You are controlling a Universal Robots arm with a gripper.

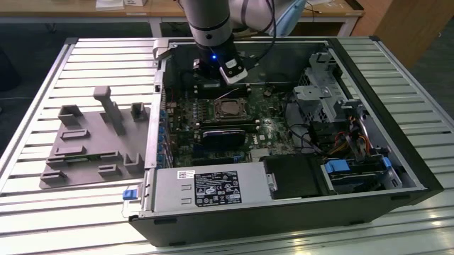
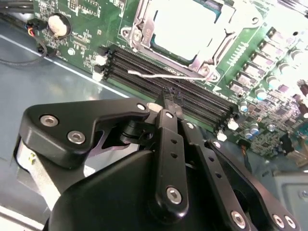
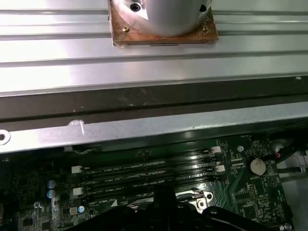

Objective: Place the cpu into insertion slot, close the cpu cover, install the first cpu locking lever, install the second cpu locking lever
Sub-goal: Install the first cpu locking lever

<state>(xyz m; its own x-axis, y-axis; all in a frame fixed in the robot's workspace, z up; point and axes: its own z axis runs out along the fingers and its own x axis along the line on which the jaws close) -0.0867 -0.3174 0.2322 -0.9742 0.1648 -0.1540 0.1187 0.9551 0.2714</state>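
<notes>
**Lever stage, seen from the wrist outward.** The pincer (image 2: pixel 168 102) had its fingers drawn together, with nothing visible between the tips. It hung low inside the open computer case (image 1: pixel 397 159).

Just beyond the tips ran the long black memory slots (image 2: pixel 202 98). Across their far edge lay a thin wire locking lever (image 2: pixel 163 76), near the tips but apart from them. Whether the lever was latched could not be told.

Farther beyond, the cpu (image 2: pixel 185 24) sat in the insertion slot (image 1: pixel 217 109), and the cpu cover (image 2: pixel 144 26) appeared to lie down over it.

Judged from this, placing and covering were done and a lever step was in hand. Work on so thin a wire would call for a small, well-aimed approach with the closed tips, kept clear of the memory slots underneath.

**Comparison of views.**
- **Second wrist view:** it alone gave the fingertips, the lever and the cover together.
- **First wrist view:** it looked the opposite way, past the slots to the case wall (image 3: pixel 154 127). Beyond that lay the slatted tabletop (image 3: pixel 154 67) and the arm's base mount (image 3: pixel 163 36).
- **Exterior view:** it supplied the whole case on the tabletop, with a grey fixture plate (image 1: pixel 78 159) well apart from the pincer, outside the case.
</notes>
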